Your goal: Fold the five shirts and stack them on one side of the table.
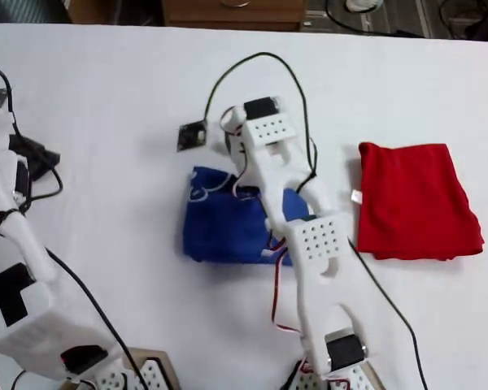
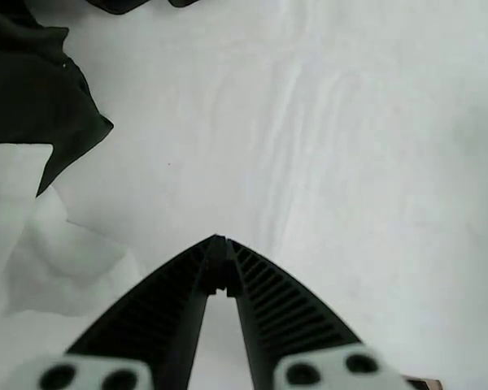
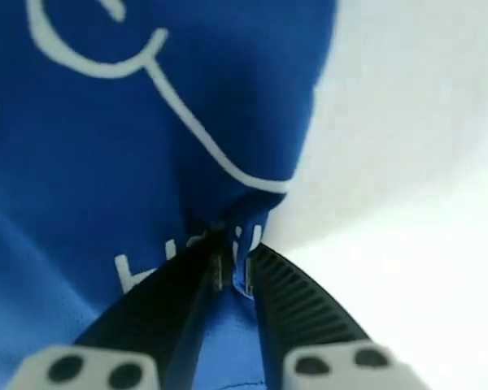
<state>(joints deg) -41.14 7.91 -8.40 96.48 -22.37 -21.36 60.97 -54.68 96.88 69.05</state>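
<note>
You're working in what looks like a robotics lab: a table (image 1: 106,89) draped in white, your left arm (image 1: 20,236) and right arm (image 1: 317,244) based at its near edge, loose cables (image 1: 264,54) trailing, a wooden cabinet (image 1: 236,11) behind.

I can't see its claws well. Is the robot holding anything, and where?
The right gripper pinches the blue shirt at a bunched bit near its edge, beside the white lettering. The left gripper is shut on nothing.
</note>
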